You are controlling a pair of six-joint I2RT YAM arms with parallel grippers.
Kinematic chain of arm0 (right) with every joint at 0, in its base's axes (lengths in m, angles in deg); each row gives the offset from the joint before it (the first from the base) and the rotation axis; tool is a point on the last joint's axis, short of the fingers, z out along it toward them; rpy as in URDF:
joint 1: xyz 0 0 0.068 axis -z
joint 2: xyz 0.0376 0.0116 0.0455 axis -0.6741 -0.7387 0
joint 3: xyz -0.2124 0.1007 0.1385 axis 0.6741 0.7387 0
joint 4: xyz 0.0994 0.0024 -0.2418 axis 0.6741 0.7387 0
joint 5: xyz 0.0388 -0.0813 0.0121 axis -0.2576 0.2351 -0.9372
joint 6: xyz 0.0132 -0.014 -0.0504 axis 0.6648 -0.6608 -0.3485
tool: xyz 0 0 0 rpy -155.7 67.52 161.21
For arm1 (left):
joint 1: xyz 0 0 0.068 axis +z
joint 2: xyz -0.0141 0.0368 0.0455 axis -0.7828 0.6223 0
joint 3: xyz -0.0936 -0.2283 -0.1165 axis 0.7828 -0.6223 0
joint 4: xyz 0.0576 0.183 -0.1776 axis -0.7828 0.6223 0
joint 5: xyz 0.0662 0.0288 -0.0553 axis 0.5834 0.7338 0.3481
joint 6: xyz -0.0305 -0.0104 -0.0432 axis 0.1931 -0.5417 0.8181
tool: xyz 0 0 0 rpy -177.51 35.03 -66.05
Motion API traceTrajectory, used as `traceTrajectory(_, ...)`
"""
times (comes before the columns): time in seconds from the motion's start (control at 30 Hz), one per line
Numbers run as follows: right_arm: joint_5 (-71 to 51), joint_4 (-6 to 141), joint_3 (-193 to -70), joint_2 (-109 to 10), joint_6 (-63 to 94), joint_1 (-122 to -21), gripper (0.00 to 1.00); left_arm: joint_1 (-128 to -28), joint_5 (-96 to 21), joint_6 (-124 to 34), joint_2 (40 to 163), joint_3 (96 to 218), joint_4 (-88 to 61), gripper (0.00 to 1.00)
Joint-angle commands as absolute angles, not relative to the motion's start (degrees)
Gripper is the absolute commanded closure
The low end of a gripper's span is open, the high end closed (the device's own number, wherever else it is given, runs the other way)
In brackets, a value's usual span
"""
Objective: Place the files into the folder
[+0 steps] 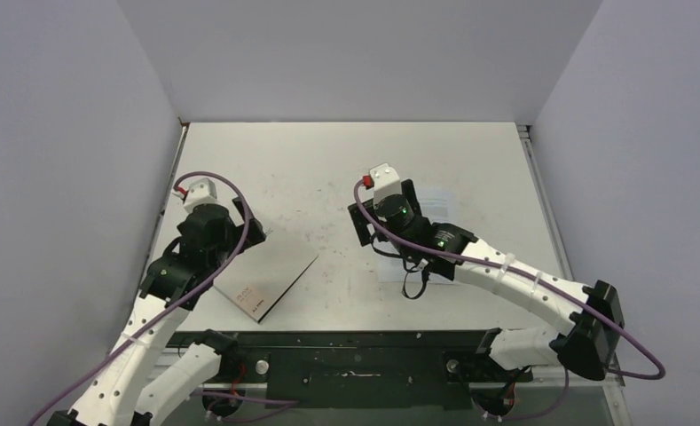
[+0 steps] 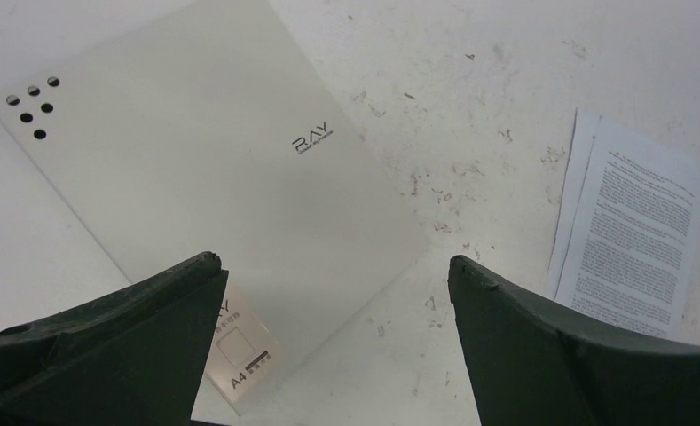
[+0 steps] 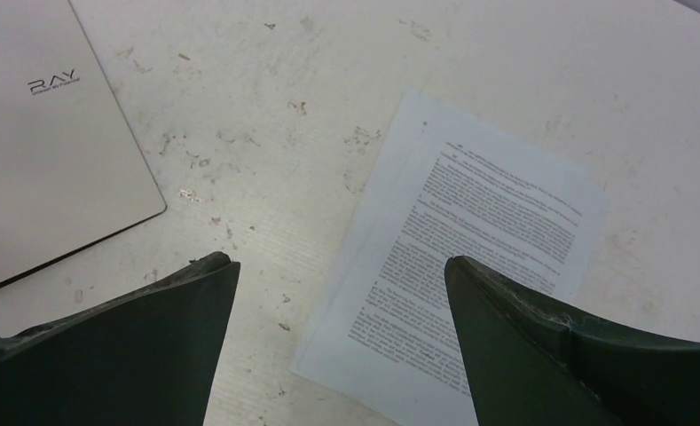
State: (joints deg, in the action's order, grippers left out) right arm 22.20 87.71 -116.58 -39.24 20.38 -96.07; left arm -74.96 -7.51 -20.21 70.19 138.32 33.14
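Note:
The folder (image 1: pixel 273 273) lies closed on the table left of centre, silver-grey cover up, with a logo and several dots; it also shows in the left wrist view (image 2: pixel 195 177) and the right wrist view (image 3: pixel 44 151). The files (image 1: pixel 436 201), white sheets with dense black text, lie flat right of centre, partly under my right arm; they also show in the right wrist view (image 3: pixel 479 231) and the left wrist view (image 2: pixel 634 231). My left gripper (image 1: pixel 239 232) (image 2: pixel 333 262) hovers open and empty over the folder's far edge. My right gripper (image 1: pixel 383 213) (image 3: pixel 339 264) hovers open and empty over the files' left edge.
The white table (image 1: pixel 328 160) is scuffed and stained. Grey walls close it in at the left, back and right. A black rail (image 1: pixel 355 355) with the arm bases runs along the near edge. A metal strip (image 1: pixel 541 195) lines the right side.

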Motion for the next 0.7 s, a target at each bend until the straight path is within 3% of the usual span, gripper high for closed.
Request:
traceTrajectory(0.0,15.31,87.59,-120.79,-45.00,21.68,-95.68,0.10,-72.44,-6.76,-13.56,70.39,136.55,35.03,0.04)
traceTrajectory(0.67,-6.96,80.51,-137.20,-72.87,28.75,-94.66,0.10,-42.15,-22.26,-6.03,73.40,121.98,29.74,0.04)
